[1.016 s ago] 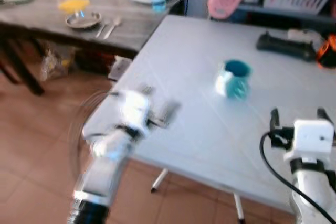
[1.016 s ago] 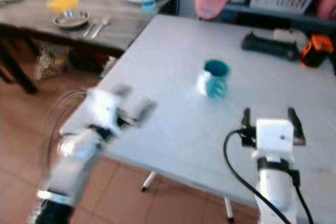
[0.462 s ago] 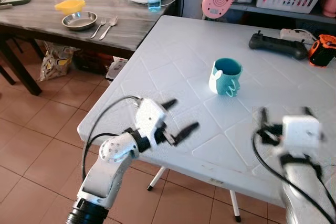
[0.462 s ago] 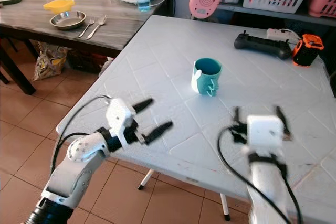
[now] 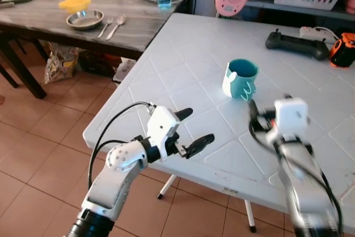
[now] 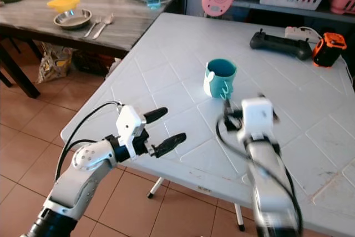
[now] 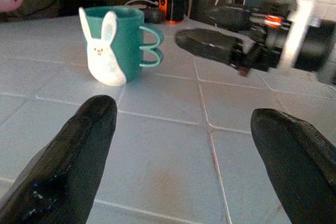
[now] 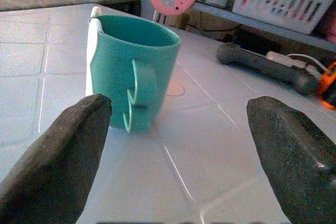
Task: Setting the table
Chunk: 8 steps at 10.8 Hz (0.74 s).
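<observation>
One teal ceramic bunny mug (image 5: 241,79) stood on the white plastic table (image 5: 183,59). Left gripper (image 5: 193,130) and right gripper (image 8: 173,129) were both spread wide, empty, near it.

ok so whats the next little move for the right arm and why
Probably ease the right gripper forward toward the teal mug. Its fingers are open and apart from the mug, which stands upright on the white table with its handle turned toward that gripper. The left gripper is also open, near the table's edge and farther from the mug.
</observation>
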Tool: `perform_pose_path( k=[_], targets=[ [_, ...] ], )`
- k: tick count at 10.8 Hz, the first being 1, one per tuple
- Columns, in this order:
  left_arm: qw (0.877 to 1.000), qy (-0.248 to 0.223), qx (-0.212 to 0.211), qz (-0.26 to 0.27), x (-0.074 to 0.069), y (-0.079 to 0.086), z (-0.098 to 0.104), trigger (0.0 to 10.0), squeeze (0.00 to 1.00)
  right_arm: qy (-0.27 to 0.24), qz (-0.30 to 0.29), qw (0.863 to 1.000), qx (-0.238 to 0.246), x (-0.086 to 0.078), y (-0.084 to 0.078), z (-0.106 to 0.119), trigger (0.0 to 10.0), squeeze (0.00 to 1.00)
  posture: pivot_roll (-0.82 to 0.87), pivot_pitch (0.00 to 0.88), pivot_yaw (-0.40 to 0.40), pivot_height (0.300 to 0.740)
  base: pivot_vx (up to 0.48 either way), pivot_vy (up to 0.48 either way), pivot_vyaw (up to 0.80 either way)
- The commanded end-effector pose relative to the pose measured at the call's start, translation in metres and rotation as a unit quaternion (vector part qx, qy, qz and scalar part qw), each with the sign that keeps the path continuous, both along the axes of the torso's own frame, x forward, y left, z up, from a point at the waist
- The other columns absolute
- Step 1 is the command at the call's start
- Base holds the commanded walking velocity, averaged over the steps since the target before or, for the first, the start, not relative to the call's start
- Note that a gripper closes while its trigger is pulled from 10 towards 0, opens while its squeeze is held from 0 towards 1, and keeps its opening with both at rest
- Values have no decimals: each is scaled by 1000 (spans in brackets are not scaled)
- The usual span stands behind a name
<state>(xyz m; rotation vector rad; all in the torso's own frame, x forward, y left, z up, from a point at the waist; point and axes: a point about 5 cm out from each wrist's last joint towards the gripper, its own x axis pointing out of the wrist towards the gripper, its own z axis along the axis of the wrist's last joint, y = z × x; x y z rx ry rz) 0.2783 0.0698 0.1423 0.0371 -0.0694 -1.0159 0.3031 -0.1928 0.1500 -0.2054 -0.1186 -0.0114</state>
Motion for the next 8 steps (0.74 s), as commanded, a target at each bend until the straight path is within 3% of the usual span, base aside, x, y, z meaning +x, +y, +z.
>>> perform_pose_path(
  k=[1, 5, 6, 7, 8],
  targets=[
    [1000, -3, 7, -1, -3, 2, 2, 10000, 0, 6, 7, 1000, 0, 5, -3, -3, 10000, 0, 144, 156, 10, 740, 0, 0, 0],
    [1000, -2, 20, 19, -8, 16, 3, 10000, 0, 13, 38, 998, 37, 34, -6, -5, 10000, 0, 224, 185, 5, 740, 0, 0, 0],
    [999, -1, 23, 22, -9, 19, 4, 10000, 0, 13, 52, 998, 43, 38, -2, -5, 7020, 0, 234, 189, 4, 740, 0, 0, 0],
    [999, 0, 25, 25, -10, 20, 4, 10000, 0, 12, 69, 996, 51, 44, 3, -5, 7647, 0, 243, 191, 5, 740, 0, 0, 0],
    [999, 1, 27, 27, -10, 21, 5, 10000, 0, 12, 76, 996, 50, 49, 9, -5, 235, 0, 247, 190, 3, 740, 0, 0, 0]
  ],
)
